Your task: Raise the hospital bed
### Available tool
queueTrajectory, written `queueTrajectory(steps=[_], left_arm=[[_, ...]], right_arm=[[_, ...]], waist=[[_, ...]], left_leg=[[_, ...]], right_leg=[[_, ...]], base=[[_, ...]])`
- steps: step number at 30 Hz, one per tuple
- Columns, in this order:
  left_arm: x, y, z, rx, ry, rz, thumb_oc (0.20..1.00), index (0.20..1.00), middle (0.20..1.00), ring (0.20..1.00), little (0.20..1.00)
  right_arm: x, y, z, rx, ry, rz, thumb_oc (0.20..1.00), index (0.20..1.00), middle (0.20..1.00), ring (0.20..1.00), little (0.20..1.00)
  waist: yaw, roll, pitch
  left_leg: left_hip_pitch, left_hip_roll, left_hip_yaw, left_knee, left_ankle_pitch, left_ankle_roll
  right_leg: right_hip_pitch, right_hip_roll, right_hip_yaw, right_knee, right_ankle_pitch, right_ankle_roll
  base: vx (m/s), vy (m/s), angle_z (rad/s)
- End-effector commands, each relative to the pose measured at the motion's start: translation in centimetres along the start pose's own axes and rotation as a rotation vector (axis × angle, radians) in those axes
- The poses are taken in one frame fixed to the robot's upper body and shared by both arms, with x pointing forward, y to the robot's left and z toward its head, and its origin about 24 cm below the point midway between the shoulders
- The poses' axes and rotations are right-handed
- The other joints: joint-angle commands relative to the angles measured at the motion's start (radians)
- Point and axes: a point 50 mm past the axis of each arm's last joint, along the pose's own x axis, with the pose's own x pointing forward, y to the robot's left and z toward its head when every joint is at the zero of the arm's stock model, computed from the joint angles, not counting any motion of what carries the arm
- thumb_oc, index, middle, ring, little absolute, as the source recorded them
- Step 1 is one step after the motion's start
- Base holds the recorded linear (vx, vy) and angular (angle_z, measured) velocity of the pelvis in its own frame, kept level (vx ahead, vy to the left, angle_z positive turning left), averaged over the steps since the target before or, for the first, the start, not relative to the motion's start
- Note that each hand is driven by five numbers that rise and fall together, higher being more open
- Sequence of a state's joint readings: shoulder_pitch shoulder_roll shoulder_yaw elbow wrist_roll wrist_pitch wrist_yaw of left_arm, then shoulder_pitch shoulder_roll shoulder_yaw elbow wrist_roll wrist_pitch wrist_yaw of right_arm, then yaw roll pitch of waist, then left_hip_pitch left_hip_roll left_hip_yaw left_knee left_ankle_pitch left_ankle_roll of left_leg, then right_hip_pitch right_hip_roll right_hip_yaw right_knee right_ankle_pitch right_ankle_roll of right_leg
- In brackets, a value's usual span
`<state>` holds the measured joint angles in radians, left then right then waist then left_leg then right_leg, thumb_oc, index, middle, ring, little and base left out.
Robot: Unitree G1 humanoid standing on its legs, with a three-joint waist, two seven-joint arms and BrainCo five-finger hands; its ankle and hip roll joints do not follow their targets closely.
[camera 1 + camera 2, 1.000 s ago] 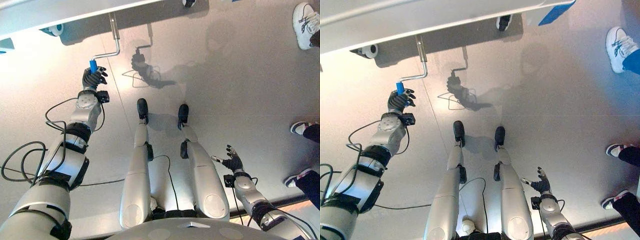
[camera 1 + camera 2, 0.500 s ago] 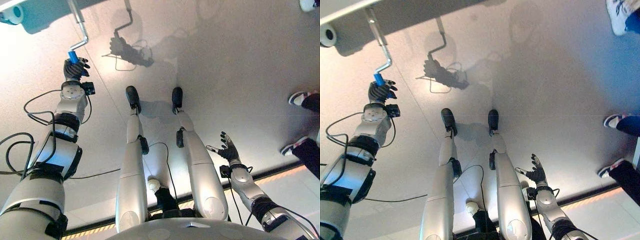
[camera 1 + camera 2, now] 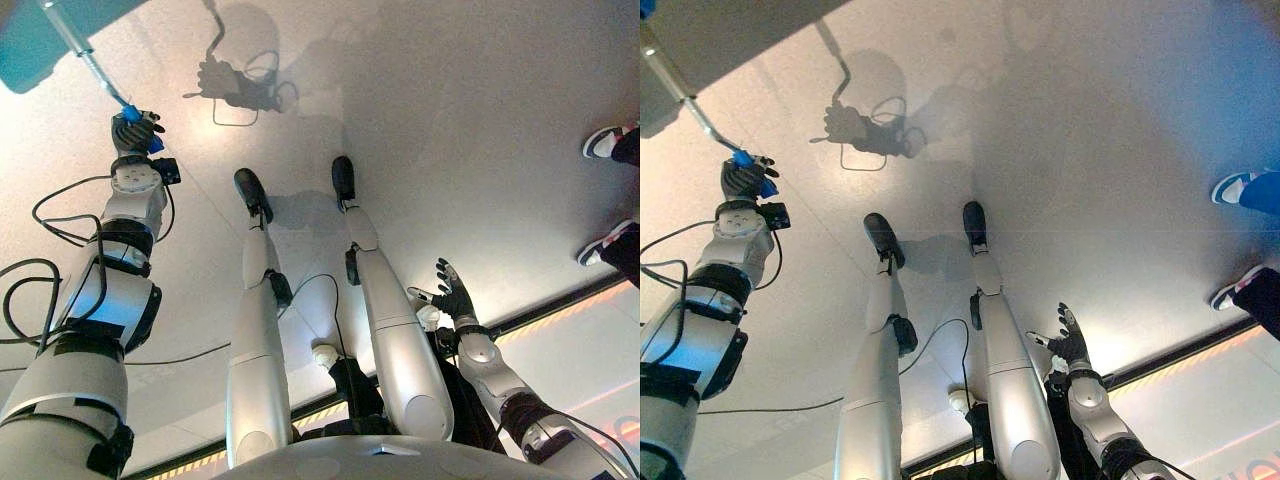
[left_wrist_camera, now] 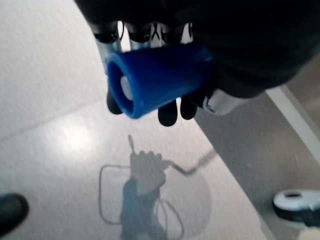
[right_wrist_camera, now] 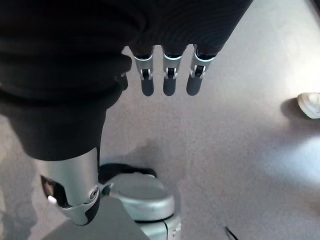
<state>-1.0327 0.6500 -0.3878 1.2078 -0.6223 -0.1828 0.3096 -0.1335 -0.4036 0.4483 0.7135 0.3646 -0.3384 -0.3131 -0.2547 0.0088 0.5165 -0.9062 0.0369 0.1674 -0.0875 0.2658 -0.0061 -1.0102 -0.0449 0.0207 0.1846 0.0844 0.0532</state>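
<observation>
A metal crank rod [image 3: 82,55] slants down from the underside of the hospital bed [image 3: 45,35] at the upper left and ends in a blue handle [image 4: 160,80]. My left hand [image 3: 133,133] is curled round that blue handle, its fingers wrapped over it in the left wrist view. The same blue handle [image 3: 743,158] sticks out above the left hand [image 3: 740,180] in the right eye view. My right hand [image 3: 452,298] hangs low at the right with its fingers [image 5: 167,75] straight and holds nothing.
A grey floor [image 3: 450,110] spreads under everything. A person's shoes [image 3: 606,140] stand at the right edge. A person's shoe [image 4: 297,205] rests on the floor in the left wrist view. A dark strip with a bright line [image 3: 560,305] crosses the floor at the lower right.
The camera has tilted, so the whole scene has slid up and left. The crank has turned: its rod now slants down to the handle, with my left hand still round it.
</observation>
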Motion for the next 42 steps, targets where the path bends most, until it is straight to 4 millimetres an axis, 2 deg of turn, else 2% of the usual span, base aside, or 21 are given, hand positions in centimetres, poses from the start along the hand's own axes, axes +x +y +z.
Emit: queueTrajectory(steps=[1,9,17,18,19,20,21,22,23,26,31,42], left_arm=[[1.0,1.1,3.9,-0.002,-0.117,0.041,0.2,0.2,0.2,0.2,0.2],[0.9,-0.5,5.3,-0.019,-0.162,-0.003,0.2,0.2,0.2,0.2,0.2],[0.4,-3.0,6.9,-0.088,-0.212,-0.077,0.2,0.2,0.2,0.2,0.2],[0.2,-3.5,6.9,-0.109,-0.217,-0.093,0.2,0.2,0.2,0.2,0.2],[0.0,-4.0,6.9,-0.126,-0.219,-0.107,0.2,0.2,0.2,0.2,0.2],[0.0,-4.0,7.0,-0.13,-0.219,-0.107,0.2,0.2,0.2,0.2,0.2],[-0.1,-4.5,7.0,-0.143,-0.223,-0.123,0.2,0.2,0.2,0.2,0.2],[-0.3,-4.8,7.0,-0.149,-0.229,-0.138,0.2,0.2,0.2,0.2,0.2],[-0.5,-5.2,7.2,-0.173,-0.233,-0.152,0.2,0.2,0.2,0.2,0.2],[-1.3,-6.8,7.4,-0.214,-0.258,-0.215,0.2,0.2,0.2,0.2,0.2],[-2.0,-7.9,7.5,-0.227,-0.283,-0.27,0.2,0.2,0.2,0.2,0.2],[-3.2,-8.3,6.5,-0.291,-0.303,-0.334,0.2,0.2,0.2,0.2,0.2]], right_arm=[[-1.7,-0.4,-1.8,-0.008,0.039,-0.005,1.0,1.0,1.0,1.0,1.0],[-2.1,-0.7,-2.2,-0.022,0.049,-0.002,1.0,1.0,1.0,1.0,1.0],[-2.4,-0.9,-2.6,-0.023,0.061,-0.002,1.0,1.0,1.0,1.0,1.0],[-2.5,-0.9,-2.7,-0.023,0.066,-0.003,1.0,1.0,1.0,1.0,1.0],[-2.6,-0.9,-2.8,-0.024,0.067,-0.005,1.0,1.0,1.0,1.0,1.0],[-2.6,-1.0,-2.8,-0.025,0.065,-0.007,1.0,1.0,1.0,1.0,1.0],[-2.5,-1.1,-2.8,-0.026,0.066,-0.008,1.0,1.0,1.0,1.0,1.0],[-2.6,-1.1,-2.9,-0.027,0.071,-0.009,1.0,1.0,1.0,1.0,1.0],[-2.6,-1.3,-2.9,-0.031,0.072,-0.013,1.0,1.0,1.0,1.0,1.0],[-2.6,-1.8,-3.0,-0.041,0.076,-0.023,1.0,1.0,1.0,1.0,1.0],[-2.9,-2.2,-3.8,-0.057,0.11,-0.038,1.0,1.0,1.0,1.0,1.0],[-3.0,-2.7,-4.8,-0.057,0.171,-0.081,1.0,1.0,1.0,1.0,1.0]], waist=[[0.019,-0.061,0.003],[-0.014,-0.052,0.003],[-0.037,-0.052,0.003],[-0.032,-0.045,0.003],[-0.033,-0.041,0.003],[-0.039,-0.045,0.003],[-0.039,-0.042,0.003],[-0.033,-0.033,0.003],[-0.038,-0.032,0.003],[-0.035,0.001,0.003],[-0.022,0.029,0.003],[0.022,0.066,0.003]], left_leg=[[0.171,-0.013,0.052,0.0,-0.12,-0.054],[0.184,0.006,0.093,0.0,-0.122,-0.066],[0.221,0.02,0.131,0.0,-0.123,-0.074],[0.249,0.023,0.117,0.0,-0.158,-0.078],[0.257,0.024,0.12,0.0,-0.158,-0.077],[0.239,0.023,0.137,0.0,-0.126,-0.074],[0.246,0.023,0.138,0.0,-0.125,-0.073],[0.272,0.024,0.121,0.0,-0.156,-0.076],[0.261,0.022,0.138,0.0,-0.124,-0.074],[0.286,0.015,0.135,0.0,-0.122,-0.074],[0.314,0.002,0.116,0.0,-0.119,-0.072],[0.373,-0.024,0.055,0.0,-0.115,-0.065]], right_leg=[[0.109,0.007,0.036,-0.196,0.181,0.101],[0.102,0.03,0.069,-0.205,0.185,0.102],[0.106,0.061,0.097,-0.191,0.187,0.104],[0.133,0.065,0.097,-0.192,0.156,0.111],[0.138,0.068,0.1,-0.187,0.152,0.109],[0.116,0.067,0.101,-0.181,0.179,0.103],[0.121,0.069,0.102,-0.177,0.175,0.102],[0.149,0.072,0.103,-0.178,0.144,0.108],[0.131,0.07,0.103,-0.168,0.17,0.101],[0.159,0.062,0.101,-0.166,0.163,0.097],[0.196,0.052,0.087,-0.167,0.159,0.092],[0.281,0.02,0.034,-0.167,0.151,0.084]], base=[[0.0,-0.074,-0.13],[0.0,-0.048,-0.13],[0.01,-0.03,-0.11],[0.07,0.008,-0.13],[0.01,-0.034,-0.11],[-0.07,-0.076,-0.1],[0.0,-0.021,-0.06],[-0.01,-0.043,-0.04],[-0.01,-0.038,-0.03],[-0.04,-0.052,-0.05],[0.0,-0.014,0.01],[-0.01,-0.013,0.13]])
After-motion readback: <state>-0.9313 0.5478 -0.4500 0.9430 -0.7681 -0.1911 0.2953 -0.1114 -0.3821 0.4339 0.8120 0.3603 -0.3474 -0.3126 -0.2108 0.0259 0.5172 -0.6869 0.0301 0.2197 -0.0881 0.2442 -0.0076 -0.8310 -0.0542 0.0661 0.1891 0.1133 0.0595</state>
